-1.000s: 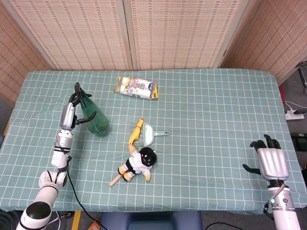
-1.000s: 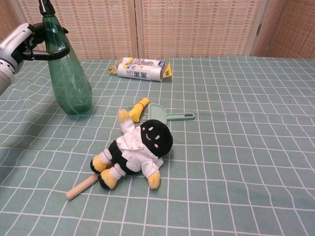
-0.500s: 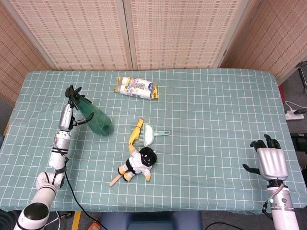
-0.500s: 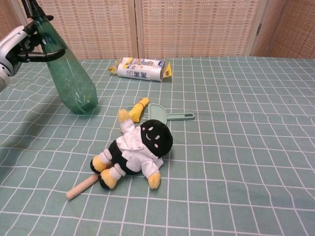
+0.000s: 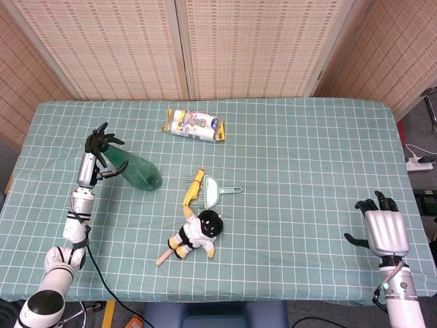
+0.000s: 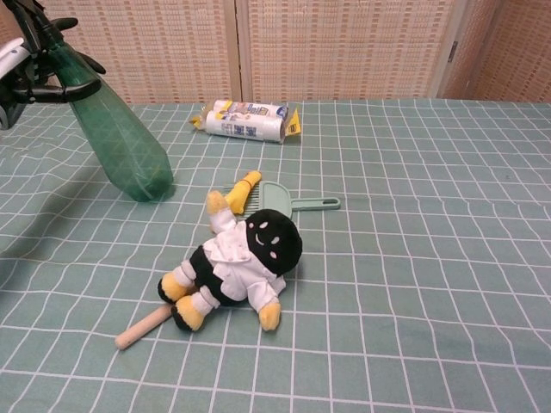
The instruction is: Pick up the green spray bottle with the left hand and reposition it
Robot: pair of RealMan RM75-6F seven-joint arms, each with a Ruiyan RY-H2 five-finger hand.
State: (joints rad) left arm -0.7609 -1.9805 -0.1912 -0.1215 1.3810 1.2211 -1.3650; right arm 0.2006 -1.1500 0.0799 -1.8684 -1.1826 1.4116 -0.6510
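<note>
Left hand (image 5: pixel 95 152) fingers wrapped around the neck of the green spray bottle (image 5: pixel 134 172), holding it. Bottle tilted steeply, head toward table's left edge, base resting on the checked tablecloth (image 5: pixel 307 157), near the plush doll (image 5: pixel 196 232). Right hand (image 5: pixel 384 229) holds nothing, fingers loosely apart, near right corner.

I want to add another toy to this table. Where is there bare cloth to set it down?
The right half between the dustpan and the right hand is bare. It is crowded around the doll, and the left hand tilts the spray bottle at left.
</note>
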